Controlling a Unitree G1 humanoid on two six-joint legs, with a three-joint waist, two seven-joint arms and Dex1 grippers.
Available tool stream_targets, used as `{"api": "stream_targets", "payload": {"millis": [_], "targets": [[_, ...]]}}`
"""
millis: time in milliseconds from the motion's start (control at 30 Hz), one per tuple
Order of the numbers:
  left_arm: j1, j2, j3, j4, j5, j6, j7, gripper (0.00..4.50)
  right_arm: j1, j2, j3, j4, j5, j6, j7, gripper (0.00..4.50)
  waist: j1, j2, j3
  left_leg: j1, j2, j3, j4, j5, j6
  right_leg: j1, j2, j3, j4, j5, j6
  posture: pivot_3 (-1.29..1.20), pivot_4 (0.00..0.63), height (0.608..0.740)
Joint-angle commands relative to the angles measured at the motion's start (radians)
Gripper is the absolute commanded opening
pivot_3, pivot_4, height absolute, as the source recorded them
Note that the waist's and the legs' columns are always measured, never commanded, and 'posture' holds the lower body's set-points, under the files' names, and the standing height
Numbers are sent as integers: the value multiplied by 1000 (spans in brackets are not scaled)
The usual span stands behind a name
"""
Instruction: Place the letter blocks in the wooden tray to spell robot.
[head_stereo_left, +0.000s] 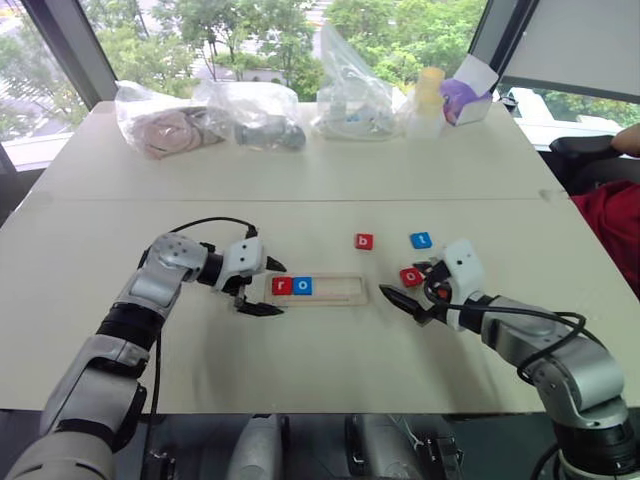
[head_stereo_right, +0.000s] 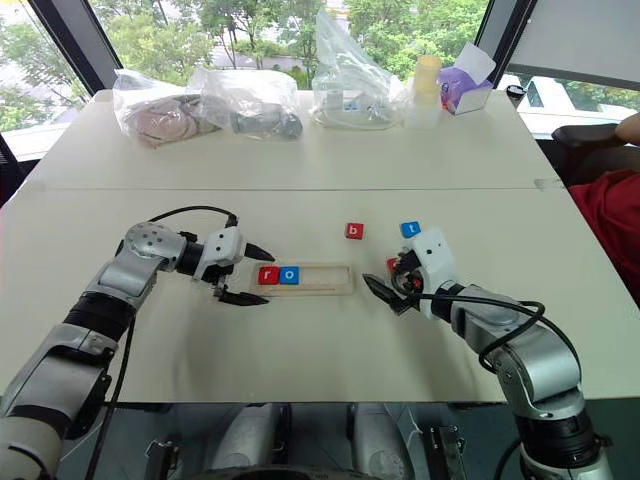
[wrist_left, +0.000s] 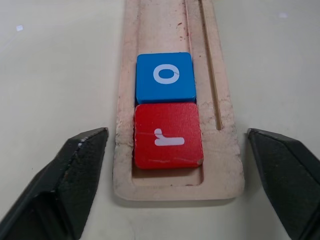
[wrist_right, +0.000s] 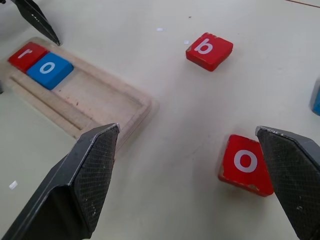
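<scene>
The left gripper (head_stereo_left: 263, 287) sits at the left end of the wooden tray (head_stereo_left: 340, 291) on the white tabletop (head_stereo_left: 300, 200). Its two black fingers are wide apart and hold nothing. Inside the tray, at that left end, lie the red r block (wrist_left: 167, 135) and the blue o block (wrist_left: 165, 77), side by side and touching. The other part of the tray is bare wood. To the right of the tray, a bit farther back, the red b block (head_stereo_left: 364, 241) lies alone on the tabletop. Next comes the blue t block (head_stereo_left: 421, 240). The red o block (wrist_right: 246, 164) lies near the right gripper (head_stereo_left: 413, 285), close to one finger. Its fingers are wide apart too, holding nothing.
</scene>
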Motion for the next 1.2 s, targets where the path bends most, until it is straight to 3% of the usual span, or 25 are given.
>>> {"api": "stream_targets", "payload": {"millis": [33,233,433,767,867,1033,1200], "targets": [[37,22,27,-58,3,40,33,4467,-82,43,19,5,-18,20,-47,4500,-5,0,0,0,0,0,0,0,0,0,0,0,0,0,0,0,150,740],[140,110,122,-256,-49,184,87,4467,-271,224,47,161,-76,130,-213,4500,-11,0,0,1,2,-1,0,0,0,-2,1,0,4,1,-1,0,150,740],[271,223,320,-576,-183,446,191,4467,-392,375,106,428,-211,74,-333,4500,-2,-1,1,-2,2,-1,-1,0,0,-8,-1,1,10,0,-1,0,150,740],[400,231,410,-848,-232,623,389,4467,-491,519,116,656,-317,-34,-405,4500,-28,-1,0,2,2,-1,0,1,-1,-5,-1,3,11,0,-1,0,150,740],[412,235,412,-871,-238,635,418,4500,-496,530,132,691,-350,-56,-409,3649,-32,-1,0,3,2,-1,0,1,-1,-5,0,3,11,1,-1,0,150,740],[413,239,407,-879,-242,632,441,4500,-489,538,142,699,-394,-79,-406,1171,-33,-1,0,3,2,-1,0,1,-1,-6,0,3,11,1,-1,0,150,740],[377,230,362,-879,-256,623,429,4500,-465,424,191,611,-479,-171,-360,1181,-29,-1,0,3,2,-1,-1,1,-1,-6,0,3,11,0,-1,0,150,740]]}}
